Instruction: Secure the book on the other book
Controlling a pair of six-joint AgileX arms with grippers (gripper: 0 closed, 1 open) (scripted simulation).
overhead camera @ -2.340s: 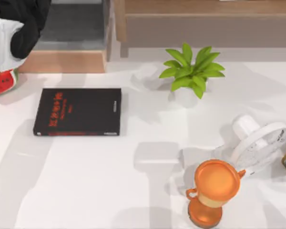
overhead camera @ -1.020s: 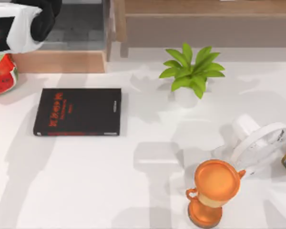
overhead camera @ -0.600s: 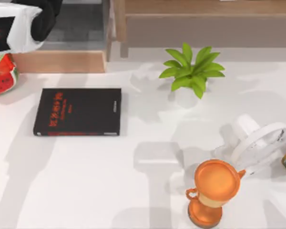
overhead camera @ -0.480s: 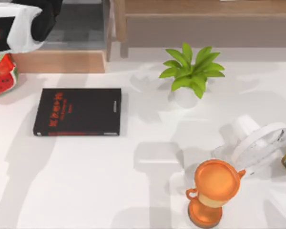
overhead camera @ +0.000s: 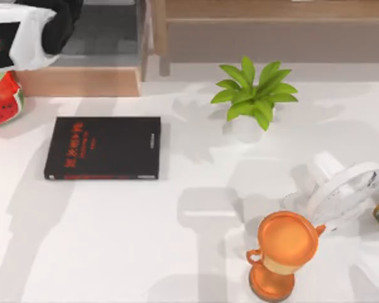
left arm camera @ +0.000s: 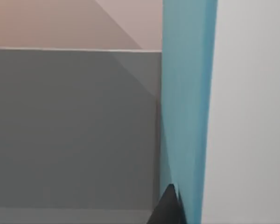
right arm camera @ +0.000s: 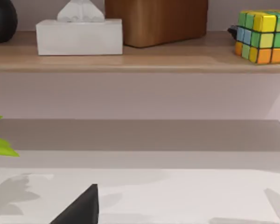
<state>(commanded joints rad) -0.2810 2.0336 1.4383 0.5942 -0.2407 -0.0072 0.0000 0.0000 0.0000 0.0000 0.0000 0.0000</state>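
other book (overhead camera: 103, 148) left of plant (overhead camera: 254, 95) (trophy (overhead camera: 283, 252) nearer).

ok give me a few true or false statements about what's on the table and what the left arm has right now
1. The black book lies flat on the table. True.
2. The light blue book already rests on the black book. False: the black cover is bare; the blue book stands on edge close before the left wrist camera.
3. The potted plant stands to the right of the black book. True.
4. The orange trophy sits on the black book. False: it stands apart, at the front right by the white fan.
5. The left arm is at the top view's far left corner. True.
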